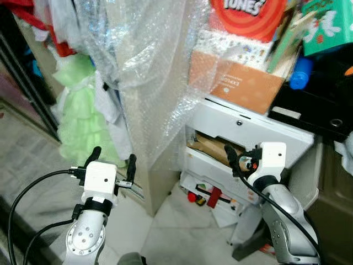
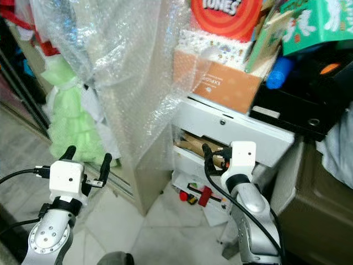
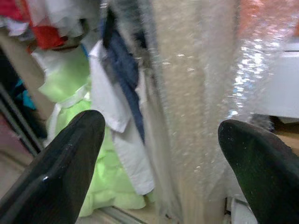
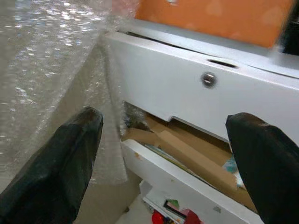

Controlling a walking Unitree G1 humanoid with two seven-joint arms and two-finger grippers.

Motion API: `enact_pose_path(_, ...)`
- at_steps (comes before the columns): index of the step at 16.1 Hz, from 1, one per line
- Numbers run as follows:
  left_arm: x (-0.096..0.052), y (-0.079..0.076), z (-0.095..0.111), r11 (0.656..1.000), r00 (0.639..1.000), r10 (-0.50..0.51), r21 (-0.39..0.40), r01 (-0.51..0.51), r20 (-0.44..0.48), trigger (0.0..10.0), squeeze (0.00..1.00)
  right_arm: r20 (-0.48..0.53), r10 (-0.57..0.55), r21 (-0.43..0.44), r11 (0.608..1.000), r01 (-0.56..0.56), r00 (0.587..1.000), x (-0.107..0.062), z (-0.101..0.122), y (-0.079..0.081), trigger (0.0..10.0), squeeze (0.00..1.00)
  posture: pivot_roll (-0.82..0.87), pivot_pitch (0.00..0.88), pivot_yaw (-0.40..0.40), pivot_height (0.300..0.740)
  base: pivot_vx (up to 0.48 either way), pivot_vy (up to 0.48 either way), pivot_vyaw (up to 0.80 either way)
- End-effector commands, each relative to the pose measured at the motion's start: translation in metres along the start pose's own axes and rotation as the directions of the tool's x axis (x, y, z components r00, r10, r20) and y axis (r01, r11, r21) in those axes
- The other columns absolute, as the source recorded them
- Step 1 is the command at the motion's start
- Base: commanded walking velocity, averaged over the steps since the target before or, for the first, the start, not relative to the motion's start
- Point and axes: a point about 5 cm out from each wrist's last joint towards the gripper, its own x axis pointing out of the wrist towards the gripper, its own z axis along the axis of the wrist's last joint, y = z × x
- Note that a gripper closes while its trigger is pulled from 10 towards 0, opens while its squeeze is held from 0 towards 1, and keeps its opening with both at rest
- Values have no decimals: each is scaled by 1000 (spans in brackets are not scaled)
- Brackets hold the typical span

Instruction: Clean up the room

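Note:
My left gripper (image 1: 113,160) is held up open with nothing between its fingers, in front of a hanging sheet of bubble wrap (image 1: 149,72). In the left wrist view that gripper (image 3: 161,156) faces white and blue clothes (image 3: 119,102) and a light green garment (image 1: 83,121). My right gripper (image 4: 163,158) is open and empty too, close in front of a white drawer cabinet (image 1: 248,130). One drawer (image 4: 177,179) stands partly pulled out, with brown cardboard (image 4: 187,147) inside. Small red items and papers (image 1: 212,196) lie on the floor under the cabinet.
An orange cardboard box (image 1: 237,83), a red round tin (image 1: 248,16), a green box (image 1: 325,25) and a blue cap (image 1: 299,74) are piled on the cabinet. A black case (image 1: 320,105) lies to the right. A dark sliding-door rail (image 1: 27,94) runs at the left. Pale tile floor (image 1: 176,232) lies between my arms.

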Motion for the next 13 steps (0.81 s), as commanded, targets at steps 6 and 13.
enact_pose_path(6, 0, 2, -3, 1000, 1000, 20, -13, -20, -7, 10000, 0, 24, 29, -14, 999, -29, 999, 4, 8, 6, 10000, 0, -43, 0, -4, 740, 0, 0, 800)
enact_pose_path(13, 0, 0, -6, 1000, 999, 15, -23, -16, -33, 10000, 0, 18, 53, -28, 998, -53, 998, 7, 8, 8, 10000, 0, -39, 0, -15, 740, 0, 0, 800)
